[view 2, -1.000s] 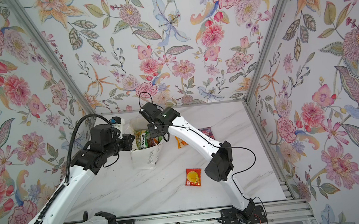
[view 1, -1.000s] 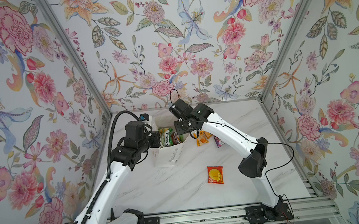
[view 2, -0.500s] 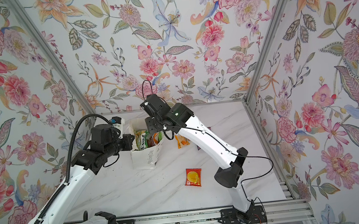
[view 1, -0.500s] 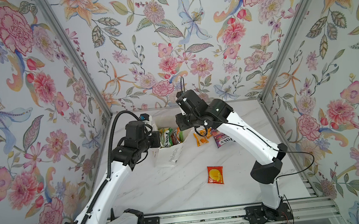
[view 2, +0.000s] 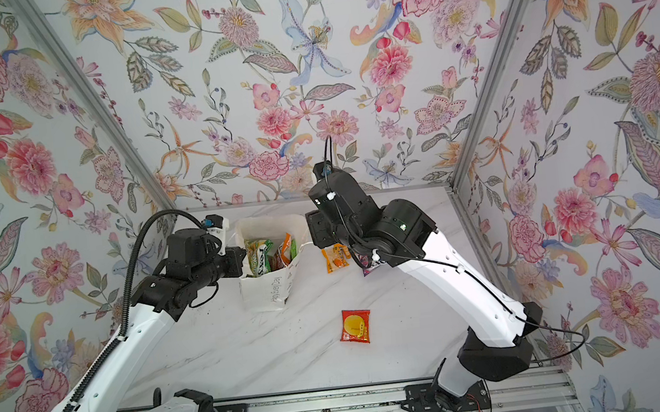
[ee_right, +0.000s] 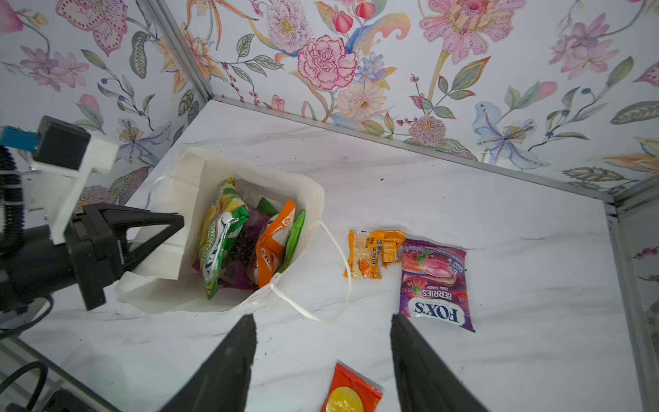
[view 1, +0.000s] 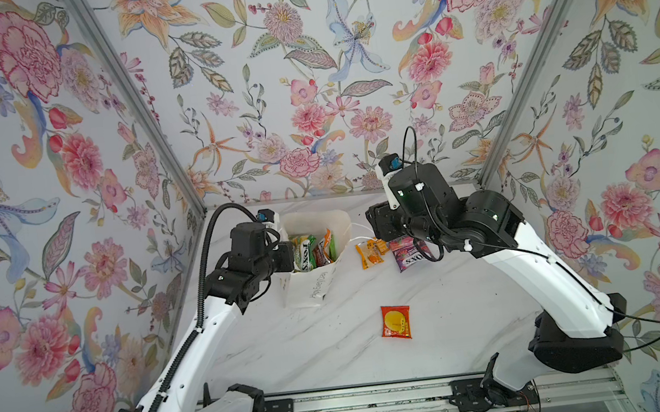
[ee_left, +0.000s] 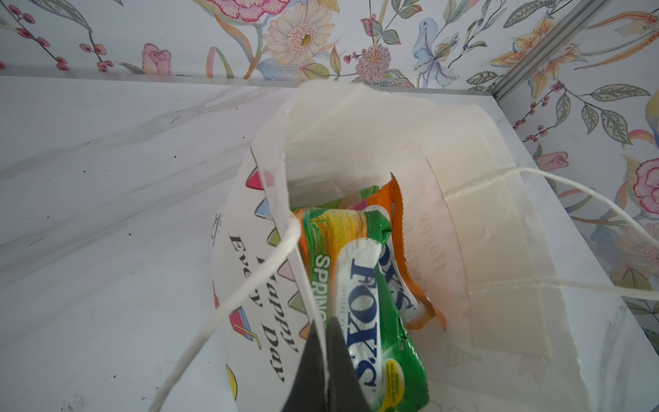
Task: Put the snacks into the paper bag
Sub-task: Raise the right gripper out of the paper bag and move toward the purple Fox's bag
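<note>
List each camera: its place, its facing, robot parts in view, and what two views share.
Both top views: high over the arm bases, looking down at the table; left arm, right arm show.
Left wrist: on the left arm, looking into the paper bag; left gripper shut on its wall.
Right wrist: on the right arm, looking down at purple candy bag and red pack; open right gripper shows.
Shared: both wrist views show the green candy bag in the paper bag.

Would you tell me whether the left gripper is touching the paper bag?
Touching: the left wrist view shows the left gripper shut on the rim of the paper bag.
</note>
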`<state>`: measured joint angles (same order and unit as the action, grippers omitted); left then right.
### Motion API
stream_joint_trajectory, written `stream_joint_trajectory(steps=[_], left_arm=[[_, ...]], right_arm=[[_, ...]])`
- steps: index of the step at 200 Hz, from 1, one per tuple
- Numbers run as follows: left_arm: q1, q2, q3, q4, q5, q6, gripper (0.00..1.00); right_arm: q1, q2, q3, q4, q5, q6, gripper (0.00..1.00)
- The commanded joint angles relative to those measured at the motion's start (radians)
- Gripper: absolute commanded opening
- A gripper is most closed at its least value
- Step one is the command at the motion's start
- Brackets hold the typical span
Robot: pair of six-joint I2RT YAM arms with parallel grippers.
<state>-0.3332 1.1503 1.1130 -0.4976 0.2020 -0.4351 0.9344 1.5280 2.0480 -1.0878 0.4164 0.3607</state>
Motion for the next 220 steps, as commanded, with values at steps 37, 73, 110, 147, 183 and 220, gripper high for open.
stream_joint_trajectory(steps=[37,73,110,147,183,220], left_arm=[[0.025,-0.066,-0.011,0.084,-0.044,0.088,0.00],[0.027,-0.136,-0.076,0.127,-0.064,0.120,0.00],[0.028,-0.185,-0.129,0.172,-0.066,0.137,0.00],[0.029,-0.208,-0.144,0.195,-0.067,0.146,0.00],[0.033,-0.222,-0.160,0.205,-0.059,0.147,0.00],[0.032,-0.227,-0.170,0.211,-0.058,0.149,0.00]], right_arm=[[-0.063,-0.286,-0.394,0.209,0.059,-0.083,0.63],[-0.165,-0.435,-0.654,0.308,0.006,-0.049,0.71],[-0.329,-0.520,-0.847,0.315,-0.081,0.058,0.72],[-0.493,-0.558,-1.012,0.372,-0.240,0.125,0.75],[-0.621,-0.548,-1.193,0.496,-0.415,0.293,0.77],[-0.684,-0.568,-1.385,0.705,-0.489,0.493,0.81]])
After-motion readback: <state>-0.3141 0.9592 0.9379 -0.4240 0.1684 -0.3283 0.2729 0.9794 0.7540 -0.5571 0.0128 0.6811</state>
